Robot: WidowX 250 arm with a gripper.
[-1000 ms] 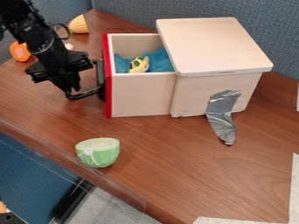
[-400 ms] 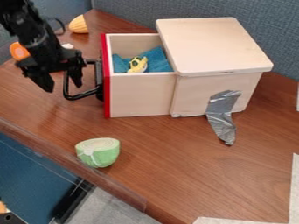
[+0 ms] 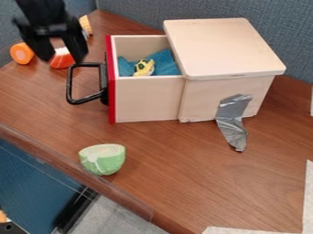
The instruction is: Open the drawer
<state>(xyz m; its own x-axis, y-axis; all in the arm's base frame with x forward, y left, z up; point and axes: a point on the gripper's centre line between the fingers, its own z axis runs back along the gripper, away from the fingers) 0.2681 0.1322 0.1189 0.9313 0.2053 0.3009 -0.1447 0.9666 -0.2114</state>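
Note:
My gripper [image 3: 63,58] hangs at the upper left, its two fingers spread apart with no part of the handle between them. It is above and to the left of the black handle [image 3: 87,98]. The pale wooden drawer [image 3: 148,98], with a red front edge, stands pulled out to the left of its lidded box [image 3: 223,48]. Inside the drawer lie a blue cloth [image 3: 166,63] and a small yellow object [image 3: 145,68].
A green cabbage half [image 3: 103,159] sits near the table's front edge. Orange [image 3: 22,53] and red [image 3: 62,59] toy pieces lie at the upper left. Grey tape [image 3: 233,121] hangs from the box's front. A blue-grey partition [image 3: 287,27] stands behind.
The gripper has left the handle and risen up, uncovering the red piece. Between the first two frames the drawer shifted slightly to the left.

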